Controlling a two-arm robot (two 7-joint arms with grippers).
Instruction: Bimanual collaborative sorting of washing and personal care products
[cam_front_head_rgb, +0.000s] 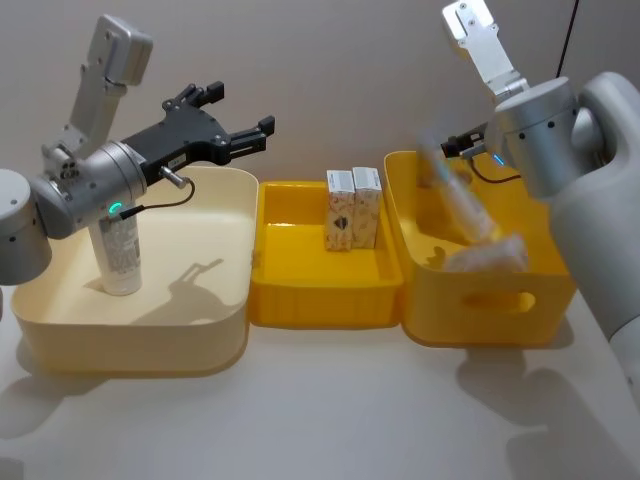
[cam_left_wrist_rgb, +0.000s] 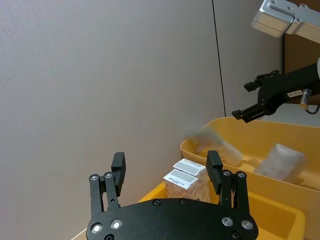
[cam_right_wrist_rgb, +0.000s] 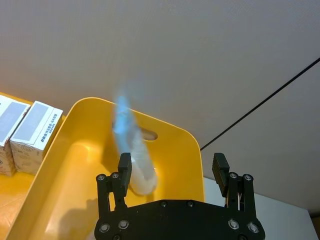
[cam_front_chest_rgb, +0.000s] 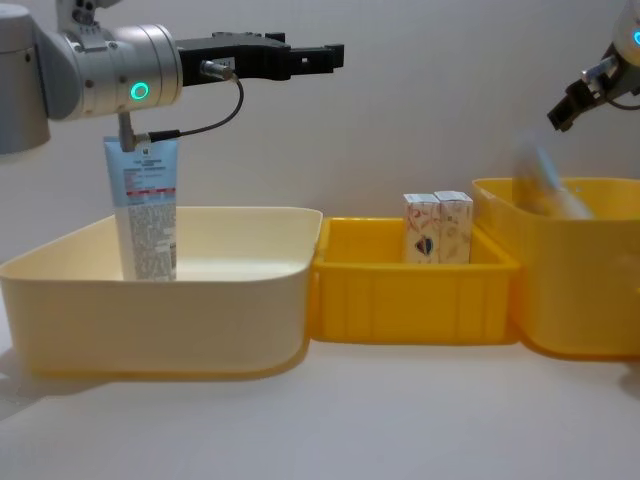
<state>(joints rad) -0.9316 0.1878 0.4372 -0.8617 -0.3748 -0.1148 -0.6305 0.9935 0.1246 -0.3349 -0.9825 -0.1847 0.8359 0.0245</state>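
Cream tub (cam_front_head_rgb: 215, 330) under left gripper (cam_front_head_rgb: 245, 128), jaws spread and empty, pale-blue tube (cam_front_chest_rgb: 147, 208) upright inside below it. Deep yellow tub (cam_front_head_rgb: 480, 310) beneath right gripper (cam_right_wrist_rgb: 172, 170), fingers apart, blurred blue tube (cam_right_wrist_rgb: 131, 150) just below them. Two cream cartons (cam_front_head_rgb: 352, 208) between both grippers.

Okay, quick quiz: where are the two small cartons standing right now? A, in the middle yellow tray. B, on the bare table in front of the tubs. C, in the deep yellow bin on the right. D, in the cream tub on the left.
A: the two small cartons stand upright side by side at the back of the middle yellow tray, between the cream tub and the deep yellow bin.
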